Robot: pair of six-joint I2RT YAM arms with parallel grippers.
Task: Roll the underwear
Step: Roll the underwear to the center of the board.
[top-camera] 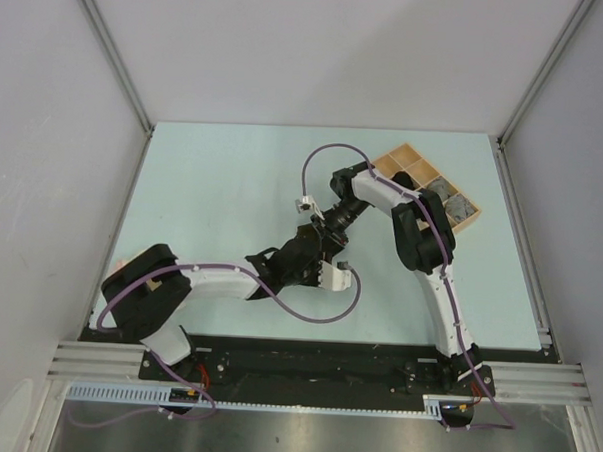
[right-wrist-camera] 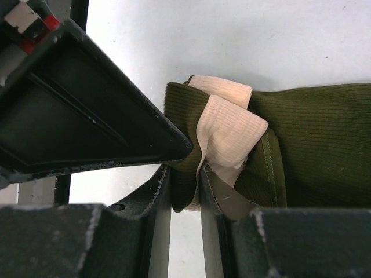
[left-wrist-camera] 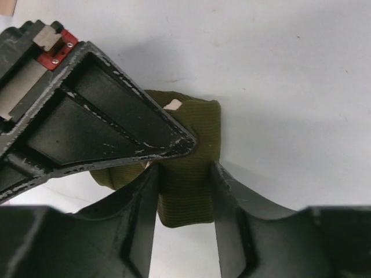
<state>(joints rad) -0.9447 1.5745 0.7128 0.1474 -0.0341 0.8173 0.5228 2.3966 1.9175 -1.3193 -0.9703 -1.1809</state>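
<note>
The olive underwear (left-wrist-camera: 200, 124) lies bunched up on the pale table (top-camera: 233, 183), about mid-table, where your two arms meet; from above, the wrists hide it. It is already folded into a narrow band, with a pale pink-beige lining (right-wrist-camera: 229, 130) turned up at one end.

Seen from your left wrist, the band's long axis runs straight out of your left gripper (left-wrist-camera: 185, 174) and away from the camera. The fingers sit on either side of the near end. They are partly apart with cloth filling the gap, and you cannot tell whether they are pinching it.

Your right gripper (right-wrist-camera: 184, 179) is closed nearly tight on the cloth edge just below the lining, and the rest of the garment stretches off to its right. Each gripper's finger crosses just in front of the other, tips almost touching over the cloth. That crowding is likely your main obstacle when you start rolling along the band.

The compartmented wooden tray (top-camera: 397, 155) stands at the far right, well apart from the cloth, with grey cloth (top-camera: 455, 206) in one compartment.
</note>
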